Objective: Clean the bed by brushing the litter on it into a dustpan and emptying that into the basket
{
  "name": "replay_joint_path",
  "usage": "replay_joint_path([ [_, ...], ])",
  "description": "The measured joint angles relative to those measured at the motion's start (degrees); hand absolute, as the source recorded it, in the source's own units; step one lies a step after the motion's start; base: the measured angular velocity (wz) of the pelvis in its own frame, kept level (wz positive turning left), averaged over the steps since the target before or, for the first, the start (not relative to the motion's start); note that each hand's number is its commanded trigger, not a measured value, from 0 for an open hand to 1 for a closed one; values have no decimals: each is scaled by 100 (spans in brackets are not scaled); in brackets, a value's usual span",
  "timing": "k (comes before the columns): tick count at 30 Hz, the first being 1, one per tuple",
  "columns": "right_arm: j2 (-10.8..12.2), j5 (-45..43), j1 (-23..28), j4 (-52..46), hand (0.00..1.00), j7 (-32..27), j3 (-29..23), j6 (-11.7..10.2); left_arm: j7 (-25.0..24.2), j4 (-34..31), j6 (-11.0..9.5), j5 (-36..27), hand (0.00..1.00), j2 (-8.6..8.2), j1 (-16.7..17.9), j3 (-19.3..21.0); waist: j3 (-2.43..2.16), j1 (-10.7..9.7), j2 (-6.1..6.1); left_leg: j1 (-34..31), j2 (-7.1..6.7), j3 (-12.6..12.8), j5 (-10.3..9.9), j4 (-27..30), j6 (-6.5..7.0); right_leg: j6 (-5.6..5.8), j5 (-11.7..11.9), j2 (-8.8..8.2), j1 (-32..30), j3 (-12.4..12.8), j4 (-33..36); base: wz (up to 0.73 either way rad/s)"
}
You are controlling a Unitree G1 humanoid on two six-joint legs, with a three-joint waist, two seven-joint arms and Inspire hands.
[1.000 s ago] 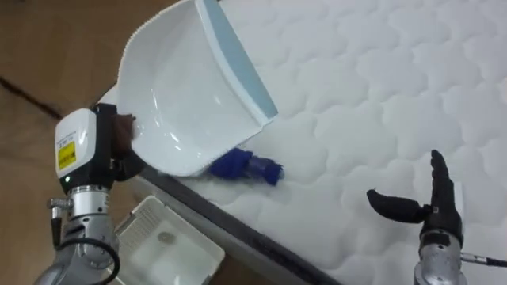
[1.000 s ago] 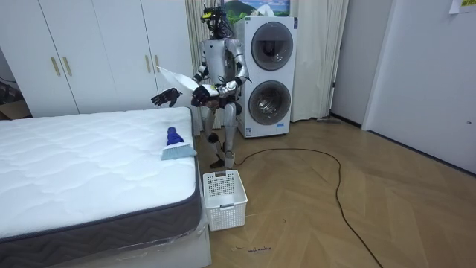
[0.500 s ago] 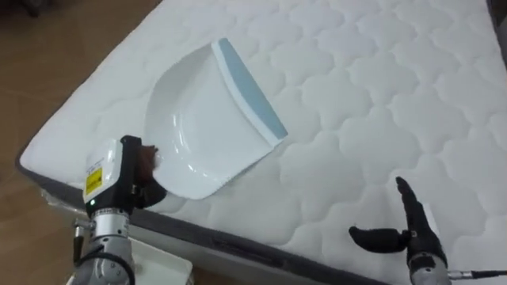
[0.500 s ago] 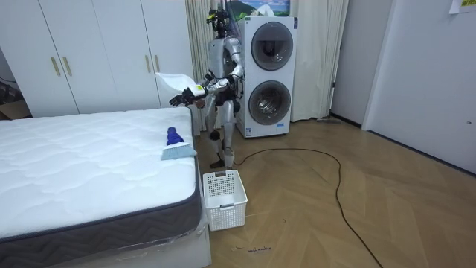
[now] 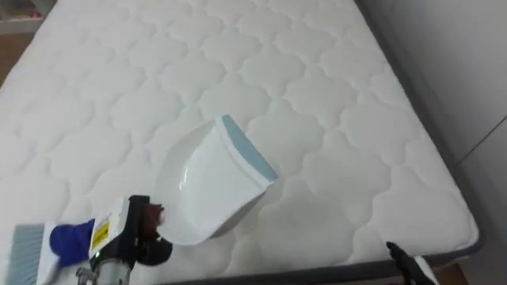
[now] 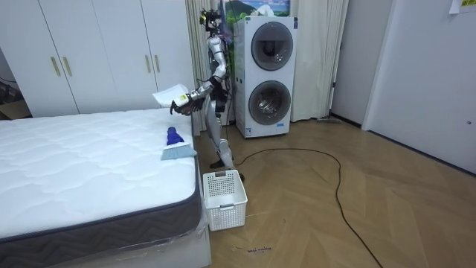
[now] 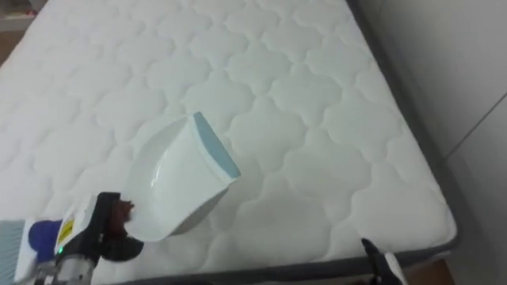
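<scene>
No legible txt anywhere. Yellow sticker (image 5: 101, 234) w/ dark print sits on the white wrist unit just behind the left hand (image 5: 150, 239); print too small to read. Yellow note (image 6: 455, 6) high on the wall, well apart from that hand toward the room view's right, is likewise unreadable.

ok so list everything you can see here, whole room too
bed: one, white quilted mattress with a grey side, in front of the robot
dustpan: one, white with a pale blue lip, held above the mattress
brush: one, blue handle with pale bristles, lying on the mattress near its edge
basket: one, white, on the wood floor by the bed's corner
washing machines: two, white, stacked by the far wall
wardrobe: one, white, behind the bed
left hand: dark, gripping the dustpan's handle
right hand: dark, at the eye view's lower right
</scene>
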Motion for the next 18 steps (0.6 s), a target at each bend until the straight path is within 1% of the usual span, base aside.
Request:
replay_joint_path([
  [2, 58, -50, -1, 217, 0, 4, 3, -2, 2, 292, 15, -57, 0, -2, -9, 12, 3, 12, -5, 167, -2, 6, -20, -152, -33, 9, -3, 10, 87, 39, -73, -11],
  [5, 70, -43, 66, 393, 0, 117, 0, 17, -46, 691, 72, -74, 0, -4, 5, 89, 7, 10, 1, 355, -2, 22, -22, -370, -35, 45, 8, 15, 262, 21, -251, 0],
  [9, 73, -52, 197, 416, 0, 174, 1, 49, -113, 890, 109, -380, 0, -6, 63, 117, 23, 10, 24, 571, -6, 47, -21, -661, -36, 86, 11, 15, 364, 16, -348, 4],
  [10, 77, -89, 222, 428, 0, 194, -14, 48, -121, 948, 109, -385, 0, -16, 77, 138, 28, -5, 40, 623, -6, 60, -21, -753, -36, 107, 22, 15, 414, -2, -416, 15],
  [12, 125, -118, 246, 583, 0, 209, -139, 48, -141, 1115, 110, -387, 0, -103, 81, 247, 34, -31, 70, 691, -8, 102, -22, -823, -37, 137, 30, -2, 516, -42, -511, 16],
  [13, 174, -119, 260, 658, 0, 191, -279, 71, -156, 1250, 104, -413, 0, -124, 99, 251, 43, -24, 84, 770, -9, 132, -22, -866, -37, 150, 39, -6, 600, -47, -554, 4],
  [14, 207, -117, 293, 704, 0, 176, -341, 122, -197, 1458, 105, -561, 0, -133, 112, 253, 31, -11, 99, 828, -10, 176, -22, -915, -37, 158, 44, -10, 690, -63, -620, 3],
  [15, 222, -118, 293, 759, 0, 173, -357, 129, -229, 1589, 107, -651, 0, -134, 110, 253, 24, -17, 101, 859, -10, 204, -22, -933, -37, 162, 42, -13, 711, -68, -628, 0],
  [16, 243, -123, 294, 838, 0, 174, -374, 158, -269, 1802, 111, -813, 0, -139, 117, 258, 29, -19, 100, 906, -12, 205, -22, -951, -37, 167, 39, -17, 759, -68, -672, 0],
  [17, 254, -189, 294, 937, 0, 178, -399, 166, -336, 2008, 112, -944, 0, -170, 144, 322, 18, -25, 89, 908, -19, 203, -22, -950, -37, 171, 41, -30, 781, -80, -702, 4],
  [18, 254, -256, 287, 990, 0, 182, -410, 167, -359, 2090, 116, -999, 0, -190, 156, 365, 19, -34, 83, 906, -24, 201, -22, -950, -37, 174, 40, -38, 787, -93, -702, 10],
])
